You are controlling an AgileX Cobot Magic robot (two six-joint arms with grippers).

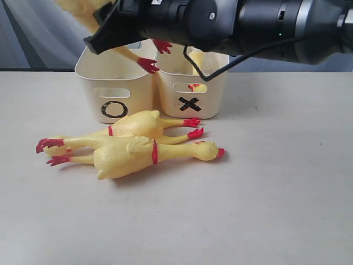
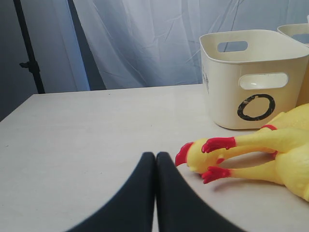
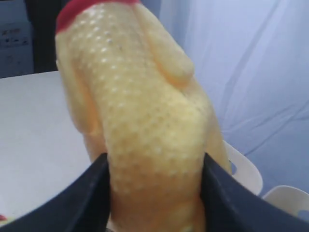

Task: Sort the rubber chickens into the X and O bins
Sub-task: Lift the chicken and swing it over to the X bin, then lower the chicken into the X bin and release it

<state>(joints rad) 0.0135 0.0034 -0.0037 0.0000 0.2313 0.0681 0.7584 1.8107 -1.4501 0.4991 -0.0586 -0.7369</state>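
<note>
My right gripper [image 3: 154,169] is shut on a yellow rubber chicken [image 3: 140,111], held high over the O bin [image 1: 115,88]; its red feet [image 1: 149,65] dangle above that bin's rim. The right arm reaches across the top of the exterior view. The X bin [image 1: 190,91] stands beside the O bin and holds another chicken [image 1: 196,59]. Two chickens [image 1: 135,149] lie side by side on the table before the bins. My left gripper [image 2: 155,157] is shut and holds nothing, well above the table, off to the left of the chickens.
The beige table [image 1: 276,193] spreads wide to the right of the chickens and toward the front. A pale curtain [image 2: 145,38] hangs behind the table, with a dark stand [image 2: 29,48] at its far side.
</note>
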